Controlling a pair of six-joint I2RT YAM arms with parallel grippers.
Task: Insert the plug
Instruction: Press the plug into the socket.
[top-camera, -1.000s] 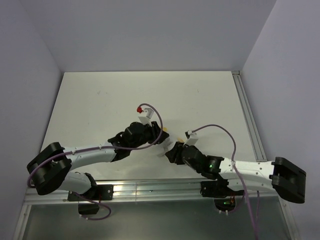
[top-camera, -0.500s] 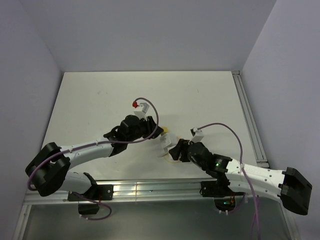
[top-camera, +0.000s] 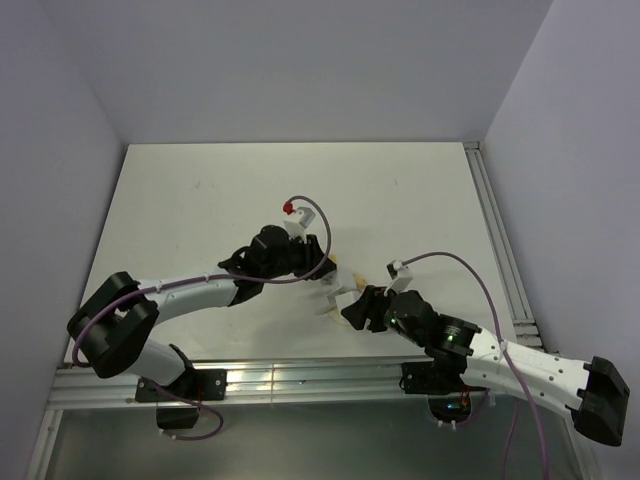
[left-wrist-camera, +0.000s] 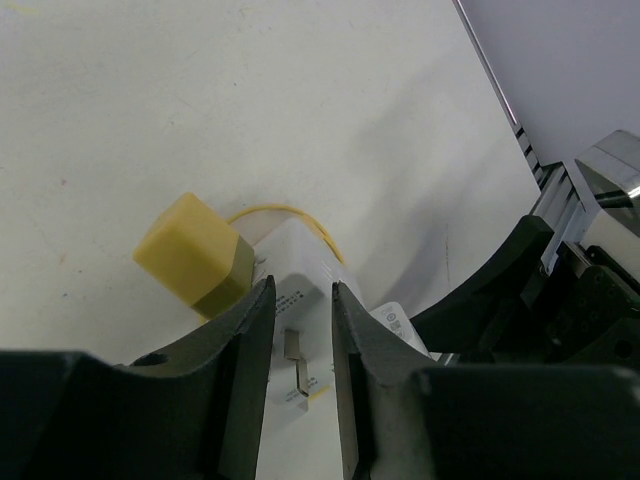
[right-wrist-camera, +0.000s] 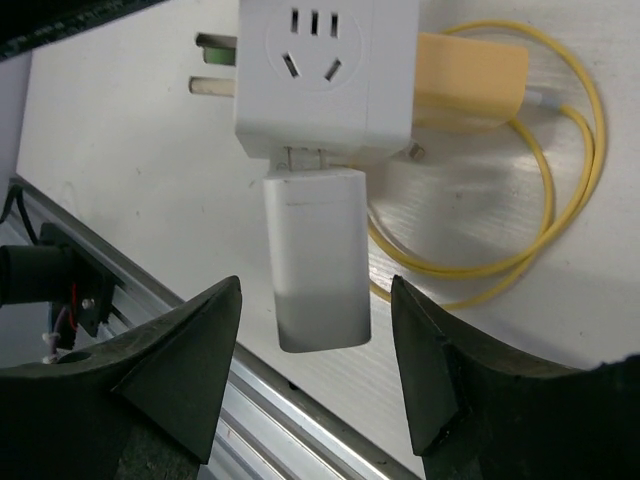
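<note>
A white socket cube (right-wrist-camera: 325, 75) lies on the table, its two metal prongs (right-wrist-camera: 214, 64) sticking out sideways. A yellow charger (right-wrist-camera: 470, 80) with a yellow cable (right-wrist-camera: 560, 215) sits in one side of it. A white plug block (right-wrist-camera: 318, 260) is in the near side, with a little of its pins showing. My right gripper (right-wrist-camera: 316, 285) is open, its fingers either side of the plug block's end and not touching it. My left gripper (left-wrist-camera: 300, 300) hovers by the cube's prongs (left-wrist-camera: 293, 355), jaws narrowly apart and empty. The top view shows both grippers, left (top-camera: 322, 272) and right (top-camera: 352, 310), at the cube (top-camera: 333, 293).
An aluminium rail (top-camera: 300, 375) runs along the table's near edge, just behind my right gripper. Another rail (top-camera: 495, 235) runs down the right side. Purple cables loop over both wrists.
My right arm has swung to the right, and its gripper has backed a little off the plug block. My left wrist has shifted slightly right, towards the cube.
</note>
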